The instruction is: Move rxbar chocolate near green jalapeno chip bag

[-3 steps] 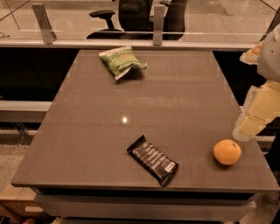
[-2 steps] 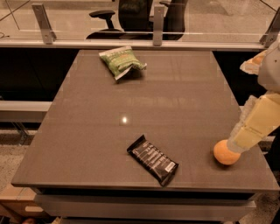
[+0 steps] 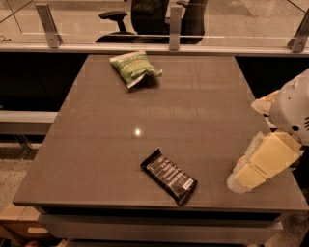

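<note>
The rxbar chocolate is a flat black wrapper with white text. It lies diagonally on the grey table near the front edge, right of centre. The green jalapeno chip bag lies crinkled at the far side of the table, left of centre, well apart from the bar. My gripper, cream-coloured below a white arm joint, hangs low over the table's front right corner, to the right of the bar and not touching it.
A glass barrier with metal posts runs along the far edge, with an office chair behind it. A bench or ledge stands to the left of the table. The arm covers the spot where the orange fruit lay.
My arm has come down and to the left over the front right corner and now hides the orange fruit. The bar and the chip bag have not moved.
</note>
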Action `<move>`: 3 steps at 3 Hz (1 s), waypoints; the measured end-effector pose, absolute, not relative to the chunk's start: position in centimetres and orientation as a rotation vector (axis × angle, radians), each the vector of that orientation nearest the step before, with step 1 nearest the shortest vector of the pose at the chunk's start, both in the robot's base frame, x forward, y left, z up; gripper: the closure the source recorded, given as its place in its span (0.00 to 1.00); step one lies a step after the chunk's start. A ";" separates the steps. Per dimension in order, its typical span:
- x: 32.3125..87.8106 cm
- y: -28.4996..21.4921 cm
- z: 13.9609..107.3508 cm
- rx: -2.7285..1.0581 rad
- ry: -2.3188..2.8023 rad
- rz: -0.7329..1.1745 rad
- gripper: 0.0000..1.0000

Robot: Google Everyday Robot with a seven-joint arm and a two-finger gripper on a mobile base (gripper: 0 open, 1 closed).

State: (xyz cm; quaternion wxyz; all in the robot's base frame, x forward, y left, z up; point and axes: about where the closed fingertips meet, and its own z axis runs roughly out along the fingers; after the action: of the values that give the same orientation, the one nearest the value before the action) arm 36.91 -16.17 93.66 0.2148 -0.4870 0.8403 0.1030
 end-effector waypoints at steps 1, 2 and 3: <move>36.9 -16.2 93.7 -1.351 2.330 0.286 0.00; 36.8 -16.1 93.8 -1.324 2.353 0.201 0.00; 35.5 -14.3 93.2 -1.300 2.362 0.115 0.00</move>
State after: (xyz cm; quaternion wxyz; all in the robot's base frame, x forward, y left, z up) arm 35.52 -14.26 93.20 0.2197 -0.4701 0.8538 0.0417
